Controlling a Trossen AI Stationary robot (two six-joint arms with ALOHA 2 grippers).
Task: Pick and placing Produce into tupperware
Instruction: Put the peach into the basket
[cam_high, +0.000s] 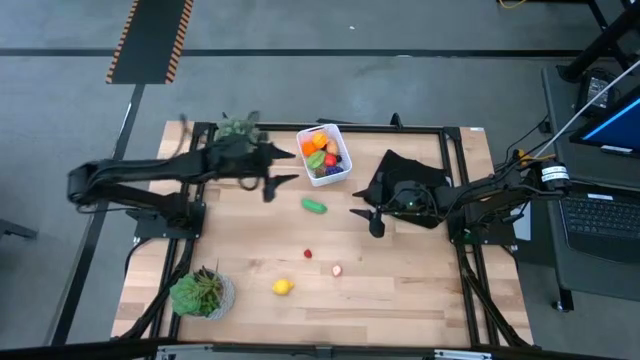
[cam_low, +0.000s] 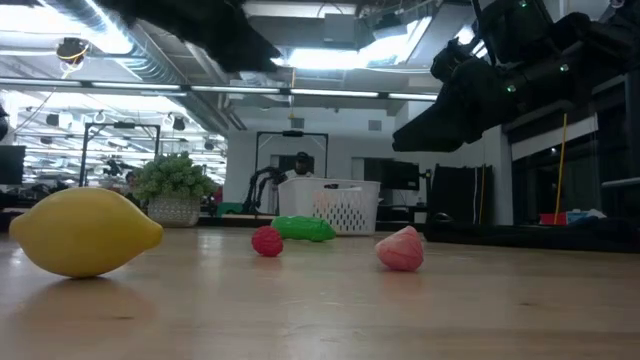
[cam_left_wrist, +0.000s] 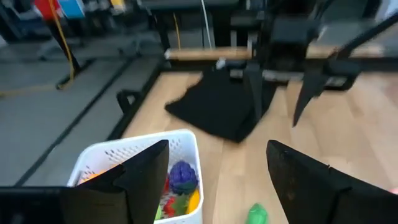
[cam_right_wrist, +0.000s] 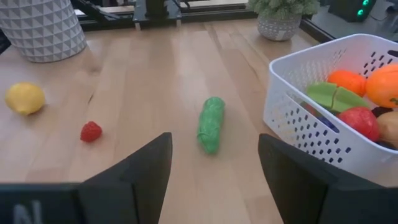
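Evidently light, rigid and smooth, the small green plastic toy cucumber (cam_right_wrist: 210, 124) lay on the wooden table beside the white perforated tupperware tub (cam_right_wrist: 297, 121), best pinched across its middle, with the right gripper (cam_right_wrist: 214, 171) spread and empty.

A grey concrete floor (cam_high: 330, 90) is surrounding the pale wooden table (cam_high: 400, 290), carrying a black-and-orange striped strip (cam_high: 150, 40). Bright ceiling lights (cam_low: 330, 58) are shining over exposed silver ducts (cam_low: 150, 50) beyond.

White perforated tub (cam_right_wrist: 323, 134); green cucumber (cam_right_wrist: 211, 124); yellow lemon (cam_right_wrist: 25, 98); red strawberry (cam_right_wrist: 91, 131); black cloth (cam_high: 405, 175).
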